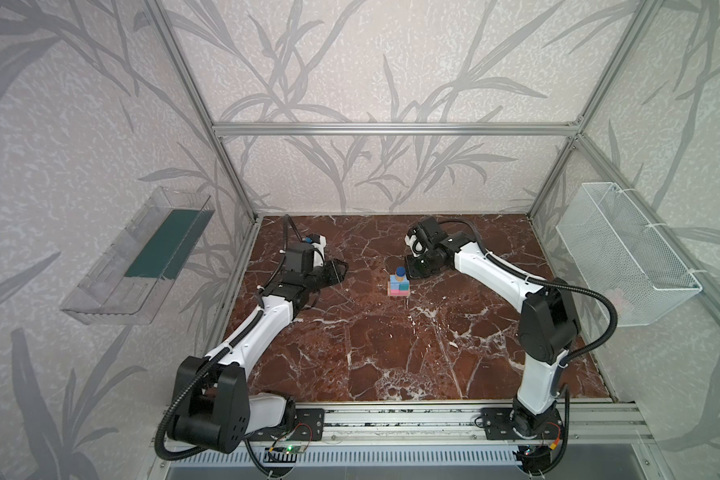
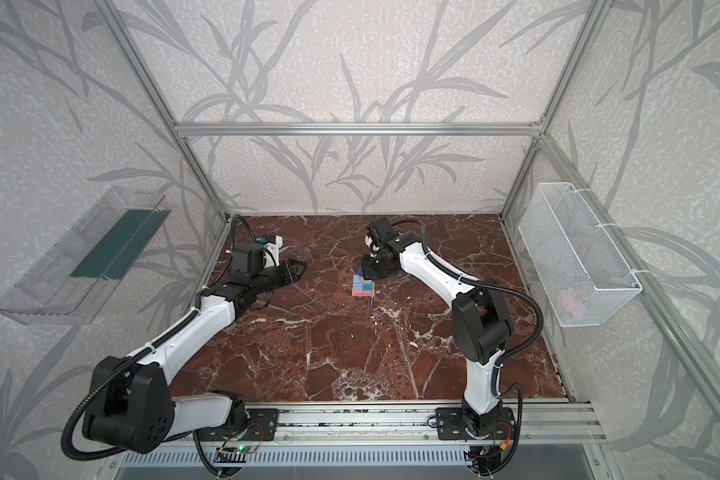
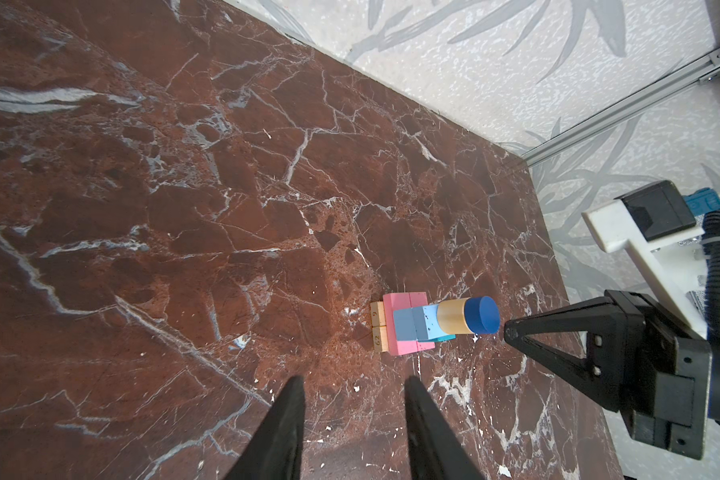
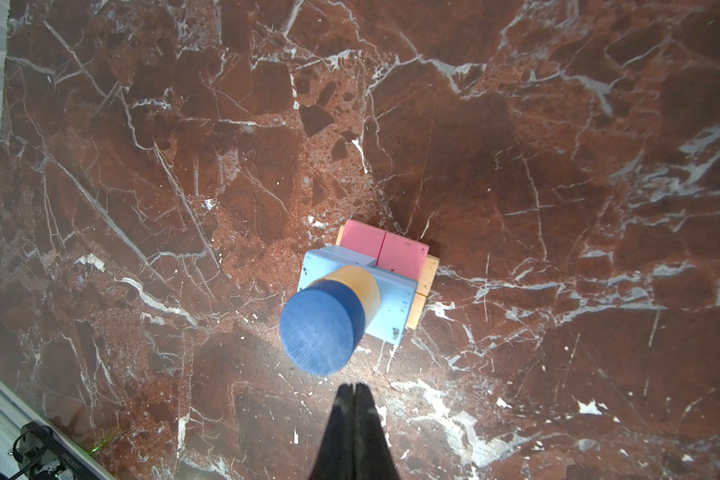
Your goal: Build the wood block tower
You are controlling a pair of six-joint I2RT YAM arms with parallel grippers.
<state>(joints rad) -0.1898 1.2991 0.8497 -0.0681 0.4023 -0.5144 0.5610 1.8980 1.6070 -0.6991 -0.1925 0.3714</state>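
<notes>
The tower point(image 1: 399, 284) point(image 2: 362, 284) stands mid-table on the marble top. Two tan bars point(image 4: 425, 278) lie lowest, with pink bars point(image 4: 383, 249) on them. Above come light blue blocks point(image 4: 391, 299) and a teal cube point(image 3: 443, 338). A tan cylinder point(image 4: 356, 286) carries the dark blue cylinder point(image 4: 319, 328) as the tip. My right gripper point(image 4: 355, 386) point(image 3: 508, 332) is shut and empty, its tip close beside the dark blue cylinder, apart from it. My left gripper point(image 3: 352, 380) point(image 1: 341, 266) is open and empty, well left of the tower.
A clear plastic bin point(image 1: 138, 257) hangs on the left wall. On the right wall hangs a white mesh basket point(image 1: 624, 253). Aluminium frame posts stand at the back corners, and a rail point(image 1: 391, 419) runs along the front edge of the marble table point(image 1: 391, 353).
</notes>
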